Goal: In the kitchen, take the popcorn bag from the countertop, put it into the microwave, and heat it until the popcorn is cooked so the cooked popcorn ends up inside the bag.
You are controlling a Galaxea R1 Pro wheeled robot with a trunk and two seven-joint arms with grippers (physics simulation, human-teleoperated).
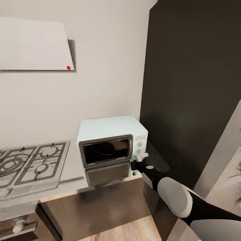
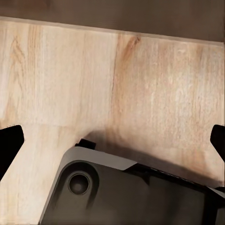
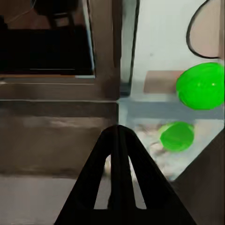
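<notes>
**Spotter:** Nearest to you is your right arm [image 1: 174, 194], white and black, reaching up from the lower right. Your right gripper [image 1: 140, 164] sits at the lower right corner of the microwave [image 1: 112, 142], just below the control strip [image 1: 140, 142] with its round knobs.

**Operator:** Are the right jaws released or clenched?

**Spotter:** Clenched. In the right wrist view the two black fingers [image 3: 119, 154] meet at their tips with nothing between them. Past them you see the dark glass door [image 3: 47, 44], its frame, and a green knob [image 3: 200, 86] on the pale panel, with its green reflection [image 3: 176, 136] on the countertop [image 3: 56, 136] below.

**Operator:** And my left?

**Spotter:** Your left gripper [image 2: 112, 140] points down at the pale wood floor [image 2: 112, 79], fingertips [image 2: 9, 140] far apart at the two edges of the picture, so it is released and empty. The robot's dark base [image 2: 117, 192] lies beneath it.

**Operator:** Where is the microwave?

**Spotter:** On the grey countertop [image 1: 75, 164] at its right end, door shut, against the white wall. The gas hob [image 1: 30, 165] with black grates is just to its left, and a tall dark cabinet [image 1: 190, 83] stands at its right. Farther up the wall hangs a white hood [image 1: 33, 45] with a red dot. Through the dark glass I cannot tell whether the popcorn bag is inside.
</notes>
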